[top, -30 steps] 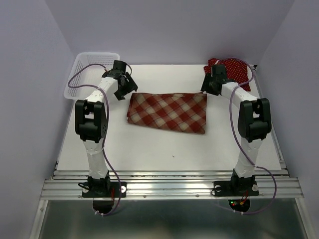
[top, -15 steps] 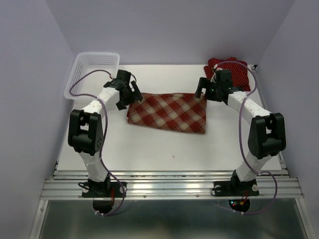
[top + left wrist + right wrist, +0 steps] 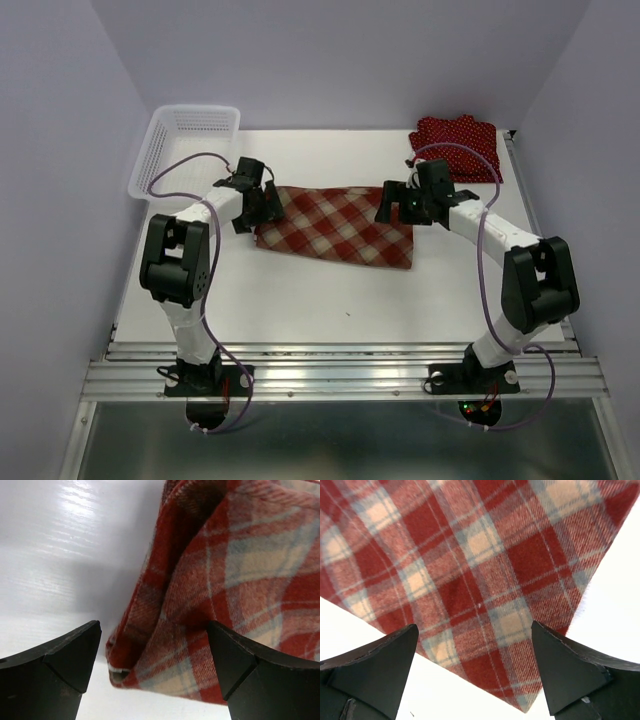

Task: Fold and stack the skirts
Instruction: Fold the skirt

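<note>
Risk check: plaid skirt (image 3: pixel 335 226) flat mid-surface (image 3: pixel 300 290); left claw (image 3: pixel 258 205), right claw (image 3: pixel 393 203) spread wide over far corners — nothing pinched. Likely failures: nipping top layer only, uneven pinch — skewed fold.

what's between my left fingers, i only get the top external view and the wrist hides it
observer: Left wrist view: the left gripper is open, straddling the folded edge of the plaid skirt, nothing pinched.
operator: is that edge lying flat
observer: No, it bulges up in layers at the fold, with bare table beside it.
operator: and on the right
observer: Right wrist view: the right gripper is open over a flat corner of the skirt.
</note>
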